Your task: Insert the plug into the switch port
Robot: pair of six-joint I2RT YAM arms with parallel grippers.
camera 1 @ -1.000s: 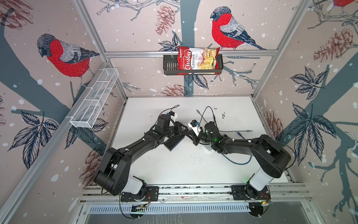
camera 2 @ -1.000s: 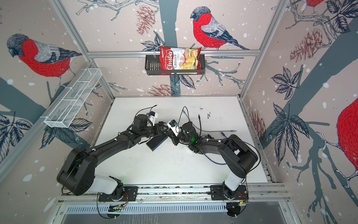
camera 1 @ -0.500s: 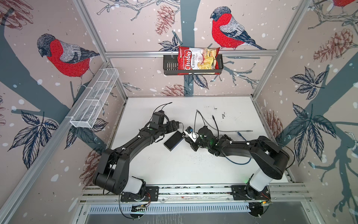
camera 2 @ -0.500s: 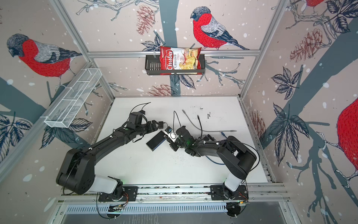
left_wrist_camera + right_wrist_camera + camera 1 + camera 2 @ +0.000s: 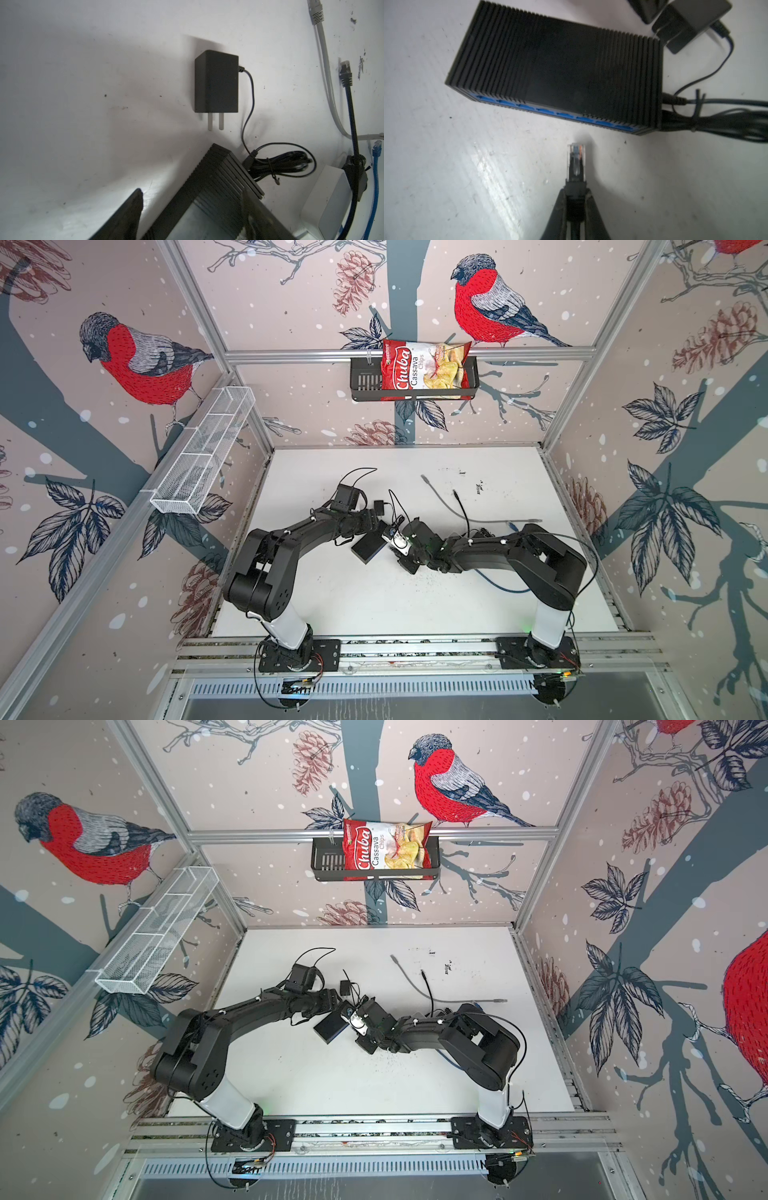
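Note:
The switch [image 5: 556,68] is a black ribbed box with a row of blue ports [image 5: 554,113], lying mid-table in both top views [image 5: 368,547] [image 5: 330,1028]. My right gripper [image 5: 576,191] is shut on the black boot of the plug [image 5: 576,158], whose clear tip points at the port face across a short gap. In a top view the right gripper [image 5: 392,536] sits just right of the switch. My left gripper [image 5: 193,207] stands open astride one end of the switch [image 5: 207,197]; one finger [image 5: 133,209] is clear of it, the other overlaps its top.
A black power adapter [image 5: 216,83] [image 5: 379,506] lies just behind the switch, its coiled lead [image 5: 286,164] plugged into the switch's end. Loose grey [image 5: 449,506], black [image 5: 461,506] and blue [image 5: 498,585] cables lie behind and under the right arm.
My right gripper has carried the plug nearer the front, up to the port face. My left gripper drew back from the switch, then came down over its end.

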